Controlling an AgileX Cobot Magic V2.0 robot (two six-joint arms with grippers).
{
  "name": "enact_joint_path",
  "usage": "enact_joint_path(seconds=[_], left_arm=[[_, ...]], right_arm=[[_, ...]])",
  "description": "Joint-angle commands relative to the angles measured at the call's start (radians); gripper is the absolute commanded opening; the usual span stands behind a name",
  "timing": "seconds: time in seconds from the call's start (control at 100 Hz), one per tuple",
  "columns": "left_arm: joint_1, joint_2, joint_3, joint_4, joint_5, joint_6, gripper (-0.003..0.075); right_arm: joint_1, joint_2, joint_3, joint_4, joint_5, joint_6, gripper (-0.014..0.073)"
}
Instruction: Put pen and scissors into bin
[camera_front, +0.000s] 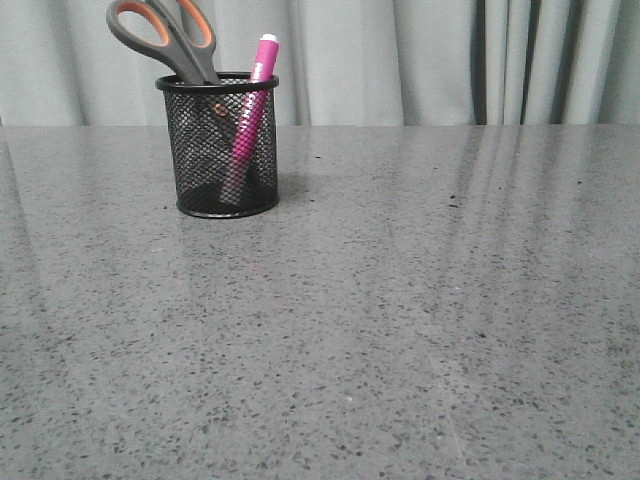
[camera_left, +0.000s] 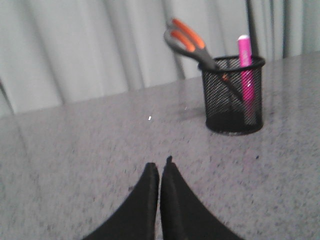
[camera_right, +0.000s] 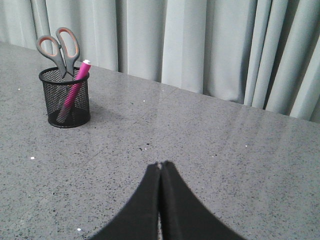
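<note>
Pen (camera_front: 247, 125) + scissors (camera_front: 170, 35) in bin (camera_front: 218, 150); both grippers (camera_left: 160, 167) (camera_right: 160, 166) clenched, empty. Risk: top-heavy scissors tipping bin if bumped.

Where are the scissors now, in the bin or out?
In: the scissors stand blades-down in the bin, handles above its rim, beside the pen.

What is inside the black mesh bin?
The bin holds the pen and the scissors, handles up. The mesh partly hides the blades, so their tips cannot be seen.
</note>
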Motion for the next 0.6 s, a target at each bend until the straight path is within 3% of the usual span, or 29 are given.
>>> enact_joint_path(seconds=[0.0,0.09,0.22,0.42,0.59], left_arm=[[0.052,0.007,0.035,0.009,-0.083,-0.128,-0.0019],[0.096,-0.013,0.044,0.028,0.060,-0.221,-0.0019],[0.153,-0.062,0.044,0.050,0.241,-0.226,-0.0019],[0.245,-0.125,0.044,0.050,0.262,-0.226,-0.0019],[0.262,-0.127,0.044,0.050,0.262,-0.226,-0.0019]], right_arm=[[-0.002,-0.008,-0.020,-0.029,-0.074,-0.007,-0.0069],[-0.002,-0.008,-0.020,-0.029,-0.074,-0.007,-0.0069],[-0.002,-0.008,-0.020,-0.029,-0.074,-0.007,-0.0069],[-0.002,-0.008,-0.020,-0.029,-0.074,-0.007,-0.0069],[-0.002,-0.008,-0.020,-0.029,-0.074,-0.007,-0.0069]])
